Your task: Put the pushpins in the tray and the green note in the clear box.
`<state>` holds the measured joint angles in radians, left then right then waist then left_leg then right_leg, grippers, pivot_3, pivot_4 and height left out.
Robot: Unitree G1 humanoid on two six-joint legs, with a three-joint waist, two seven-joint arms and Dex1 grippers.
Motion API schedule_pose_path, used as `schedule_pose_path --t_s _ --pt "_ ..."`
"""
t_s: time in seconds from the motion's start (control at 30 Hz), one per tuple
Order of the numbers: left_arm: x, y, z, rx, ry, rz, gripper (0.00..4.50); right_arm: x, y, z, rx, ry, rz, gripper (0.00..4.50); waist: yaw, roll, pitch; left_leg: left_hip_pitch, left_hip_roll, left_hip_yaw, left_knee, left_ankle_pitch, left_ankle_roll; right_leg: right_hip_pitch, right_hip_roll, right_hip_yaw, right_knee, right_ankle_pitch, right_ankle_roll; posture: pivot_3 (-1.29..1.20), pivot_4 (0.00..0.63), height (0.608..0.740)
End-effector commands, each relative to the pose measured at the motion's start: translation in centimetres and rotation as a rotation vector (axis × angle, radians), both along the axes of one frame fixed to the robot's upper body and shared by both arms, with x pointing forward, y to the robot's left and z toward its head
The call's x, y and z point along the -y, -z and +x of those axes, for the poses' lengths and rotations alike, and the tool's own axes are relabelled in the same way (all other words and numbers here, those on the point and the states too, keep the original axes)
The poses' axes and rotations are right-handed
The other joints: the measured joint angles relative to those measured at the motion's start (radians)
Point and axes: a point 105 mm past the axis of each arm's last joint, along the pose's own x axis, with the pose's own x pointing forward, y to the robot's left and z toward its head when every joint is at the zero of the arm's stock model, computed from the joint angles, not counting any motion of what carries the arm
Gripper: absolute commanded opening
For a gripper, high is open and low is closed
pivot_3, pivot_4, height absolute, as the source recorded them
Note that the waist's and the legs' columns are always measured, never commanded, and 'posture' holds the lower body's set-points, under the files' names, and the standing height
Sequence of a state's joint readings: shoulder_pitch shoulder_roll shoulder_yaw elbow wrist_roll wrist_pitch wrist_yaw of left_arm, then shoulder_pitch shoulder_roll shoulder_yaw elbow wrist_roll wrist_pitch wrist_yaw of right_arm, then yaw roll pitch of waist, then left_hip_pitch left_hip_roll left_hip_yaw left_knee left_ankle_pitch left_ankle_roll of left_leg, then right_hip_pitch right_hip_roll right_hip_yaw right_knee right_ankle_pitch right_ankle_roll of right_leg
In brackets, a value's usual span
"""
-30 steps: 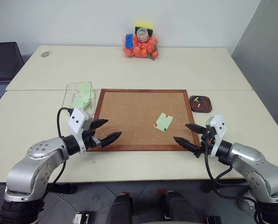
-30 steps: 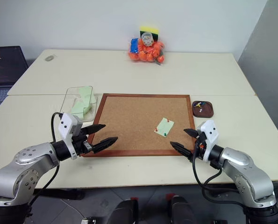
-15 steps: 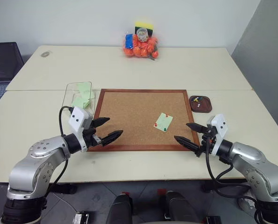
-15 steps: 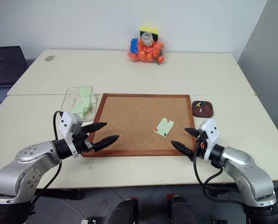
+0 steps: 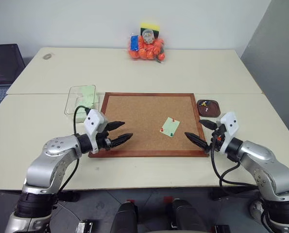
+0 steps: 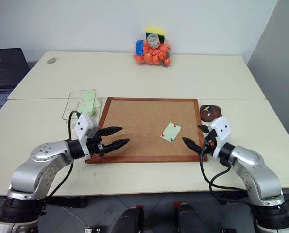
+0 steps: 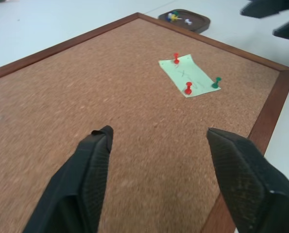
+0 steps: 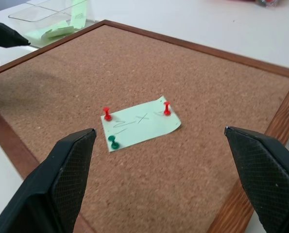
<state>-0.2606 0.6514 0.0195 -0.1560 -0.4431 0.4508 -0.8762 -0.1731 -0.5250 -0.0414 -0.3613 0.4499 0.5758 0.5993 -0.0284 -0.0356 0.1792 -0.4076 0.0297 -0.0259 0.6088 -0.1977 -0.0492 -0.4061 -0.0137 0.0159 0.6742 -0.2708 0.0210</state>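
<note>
- The pale cream desk (image 5: 134, 68) carries a wood-framed cork board (image 5: 134, 121).
- The transparent rectangular plastic clear box (image 5: 81, 99), with green slips inside, sits just beside the board's far left corner.
- The dark reddish-brown square tray (image 5: 208, 108), holding pins, sits beside its far right corner.
- The left tool (image 5: 119, 132) and right tool (image 5: 200, 132) hover spread, empty, at the board's near corners.
- The pale green square paper note (image 8: 140, 122) lies on the board, right of centre.
- Two red and one green plastic-headed pushpins (image 8: 108, 114) pin it.

Green note (image 8: 140, 122) flat on cork, pinned by three pushpins (image 8: 107, 113).
</note>
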Motion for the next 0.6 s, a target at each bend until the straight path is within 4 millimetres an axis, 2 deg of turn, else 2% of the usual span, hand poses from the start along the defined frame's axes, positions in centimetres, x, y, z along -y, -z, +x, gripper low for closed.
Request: schedule_pose_path --t_s 0.03,0.13,0.4,0.6 --pt "1.3 -0.5 1.4 0.048 0.053 -0.014 2.17 -1.0 -1.1 0.4 0.055 -0.029 0.007 4.50 0.000 0.000 0.000 0.000 0.000 0.000 0.000 0.000 0.000 0.000 0.000 0.000 0.000 0.000 0.000 0.00 0.150 0.740" --pt "1.8 0.3 2.5 0.047 0.070 -0.015 1.62 -1.8 -1.2 1.1 0.061 -0.048 0.014 4.50 -0.002 0.000 0.000 0.000 0.000 0.000 0.001 0.000 0.000 0.000 0.000 0.000 0.001 0.000 0.000 0.00 0.150 0.740" --pt "3.0 1.3 3.9 0.040 0.132 -0.017 0.09 -3.3 -1.1 3.5 0.086 -0.062 0.015 4.50 -0.001 0.000 0.000 0.000 0.000 0.000 0.001 0.000 0.000 0.000 0.001 0.000 0.002 0.000 0.001 0.00 0.150 0.740" --pt "4.1 2.7 3.9 0.007 0.163 -0.012 0.03 -4.5 -0.2 4.7 0.072 -0.069 0.029 4.50 -0.002 0.000 0.000 0.000 0.000 0.000 0.001 0.000 0.000 0.000 0.001 0.000 0.002 0.001 0.000 0.00 0.150 0.740"
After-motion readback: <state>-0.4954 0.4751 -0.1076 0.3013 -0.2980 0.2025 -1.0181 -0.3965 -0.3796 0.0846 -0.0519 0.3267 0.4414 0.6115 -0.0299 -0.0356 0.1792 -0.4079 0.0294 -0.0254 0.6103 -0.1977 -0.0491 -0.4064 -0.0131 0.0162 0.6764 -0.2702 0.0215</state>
